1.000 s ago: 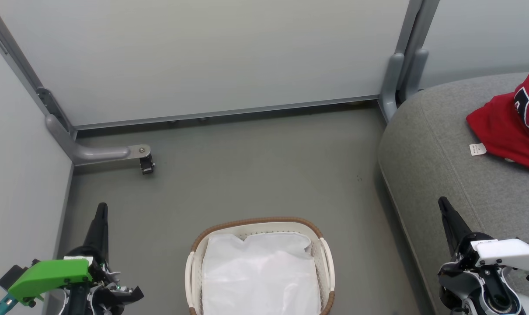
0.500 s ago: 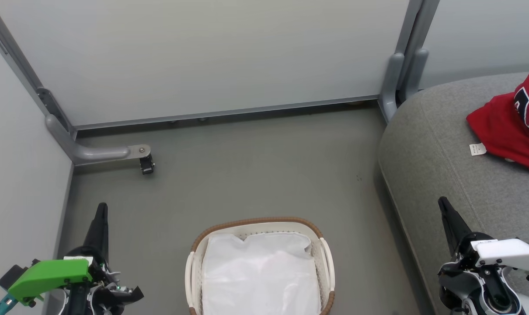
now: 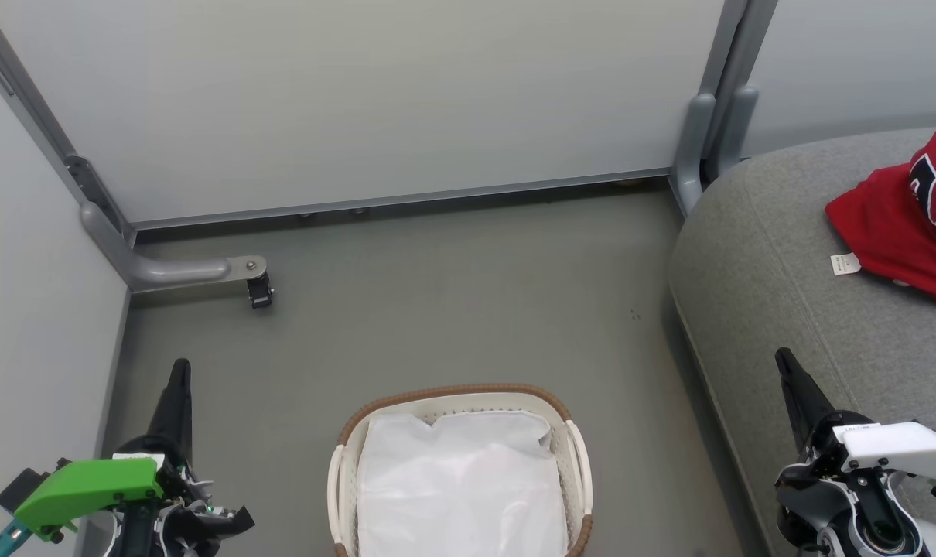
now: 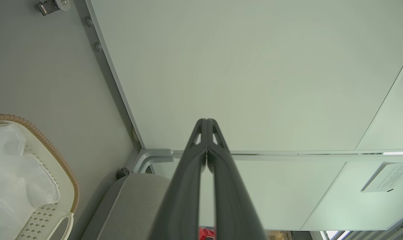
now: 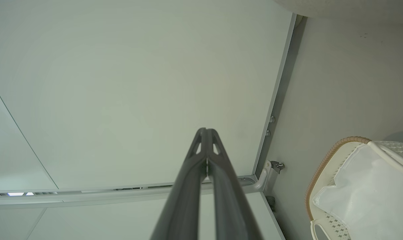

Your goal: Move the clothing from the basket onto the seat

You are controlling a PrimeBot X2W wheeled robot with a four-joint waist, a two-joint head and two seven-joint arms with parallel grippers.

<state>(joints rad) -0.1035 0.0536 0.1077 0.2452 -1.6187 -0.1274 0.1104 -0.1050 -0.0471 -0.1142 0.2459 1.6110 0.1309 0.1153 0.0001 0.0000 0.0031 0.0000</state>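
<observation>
Red clothing (image 3: 905,228) with a dark letter print and a small white tag lies on the grey seat (image 3: 770,271) at the right. The white basket (image 3: 577,456) with a brown rim stands on the floor at bottom centre; a white cloth sheet (image 3: 460,483) covers its inside. My left gripper (image 3: 179,371) is shut and holds nothing, left of the basket. My right gripper (image 3: 783,360) is shut and holds nothing, over the seat's front part. The left wrist view has the shut fingertips (image 4: 206,123), the basket (image 4: 60,160) and a sliver of red clothing (image 4: 206,233).
Pale partition panels (image 3: 360,100) with grey metal frames close off the back and left. A grey foot with a small castor (image 3: 257,288) juts onto the floor at the left. A grey post (image 3: 700,147) stands by the seat's far corner.
</observation>
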